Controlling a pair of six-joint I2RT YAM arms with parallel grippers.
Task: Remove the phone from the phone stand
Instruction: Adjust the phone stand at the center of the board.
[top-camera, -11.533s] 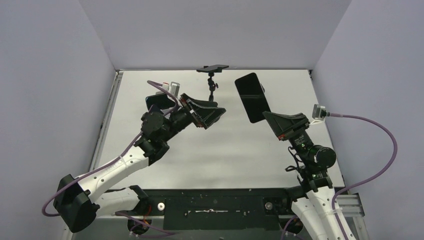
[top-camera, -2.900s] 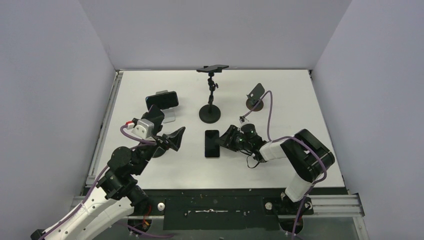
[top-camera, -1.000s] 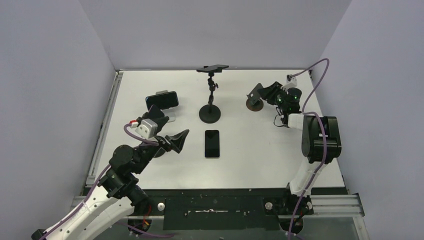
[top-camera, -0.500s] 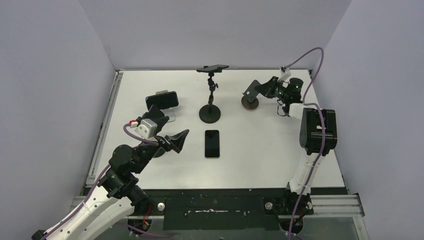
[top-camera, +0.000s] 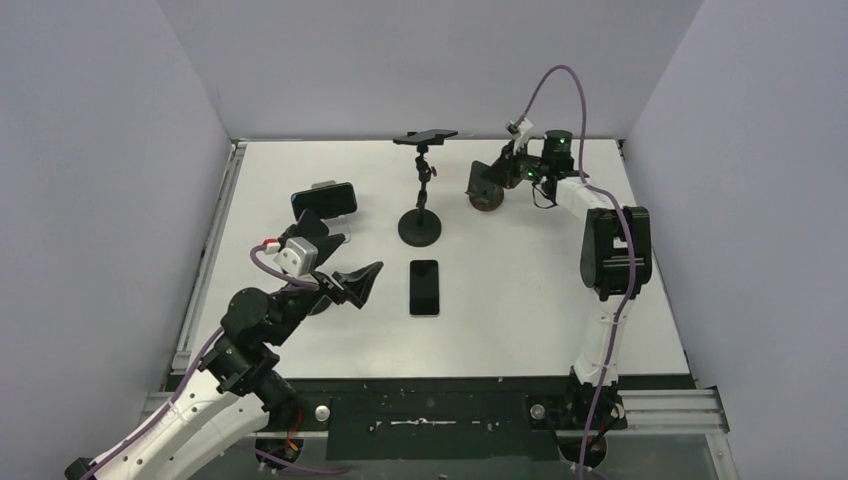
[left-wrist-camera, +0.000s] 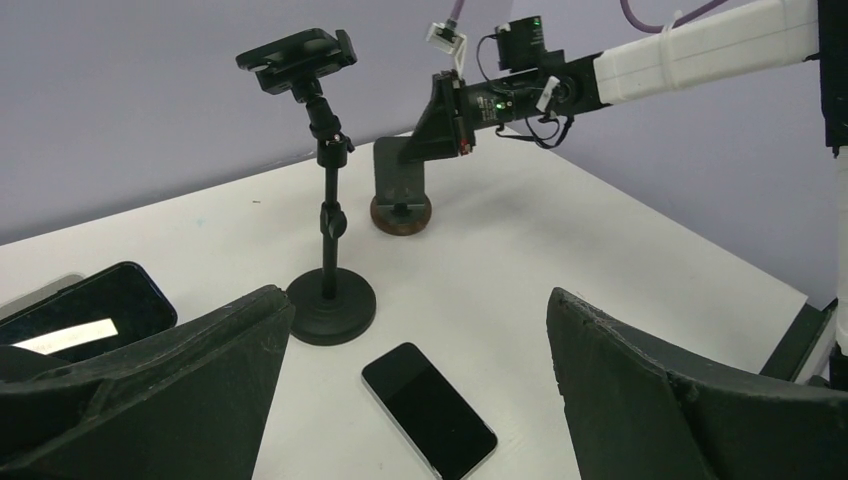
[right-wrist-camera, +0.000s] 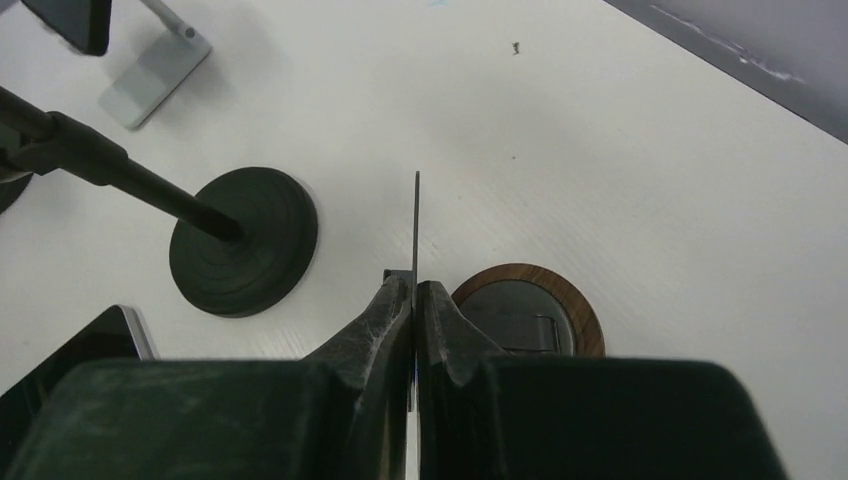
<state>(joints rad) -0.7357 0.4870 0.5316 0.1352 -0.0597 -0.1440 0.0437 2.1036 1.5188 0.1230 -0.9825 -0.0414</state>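
A black phone (top-camera: 424, 287) (left-wrist-camera: 430, 410) lies flat on the white table, off any stand. A small phone stand with a round wooden base (top-camera: 487, 197) (right-wrist-camera: 527, 310) sits at the back right, with nothing on it. My right gripper (top-camera: 503, 170) (right-wrist-camera: 414, 285) is shut on its thin upright plate (right-wrist-camera: 416, 225) (left-wrist-camera: 400, 165), seen edge-on between the jaws. My left gripper (top-camera: 366, 281) (left-wrist-camera: 420, 300) hovers open left of the flat phone, nothing between its fingers.
A second dark phone (top-camera: 324, 199) (left-wrist-camera: 85, 320) rests on a silver stand (right-wrist-camera: 155, 75) at the left. A black tripod stand (top-camera: 420, 228) (left-wrist-camera: 330, 305) with an empty clamp on top (top-camera: 425, 137) (left-wrist-camera: 295, 60) rises at the back centre. Grey walls enclose the table.
My right gripper has shut on the wooden stand's plate and carried the stand left and towards the back wall. The left arm has moved left and down.
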